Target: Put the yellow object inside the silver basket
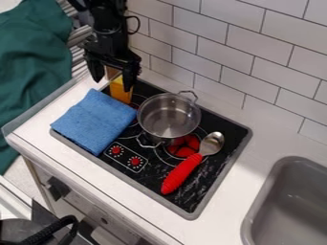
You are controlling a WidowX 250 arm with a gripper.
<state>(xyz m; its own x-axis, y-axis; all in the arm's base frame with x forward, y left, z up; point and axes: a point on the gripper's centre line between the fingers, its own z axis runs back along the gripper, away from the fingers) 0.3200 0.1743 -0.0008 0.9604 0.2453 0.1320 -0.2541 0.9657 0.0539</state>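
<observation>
"Fingers (130, 76) open in the camera view?"

"Yep, gripper's (113, 84) spread wide, upper left, right by the top of the yellow block (119, 91)."

"Block in the pot (168, 115) or what?"

"Nah, it's on the stove (220, 181), beside the blue cloth (94, 120)."

Kitchen setup, prob. a toy/mock one, from what I get on my cam. Mid-frame I've got a black stovetop (220, 165) w/ ring burners and red knobs (116, 150), plus a silver pot (167, 109) and a red-handled spoon (182, 174) on it. White counter (256, 165) around it, gray sink (254, 206) lower R, white brick-style tile wall (236, 52) across the top & upper R. Robot arm (112, 28) upper L says robotics lab or sim., tho I can't confirm the bldg. type.
</observation>
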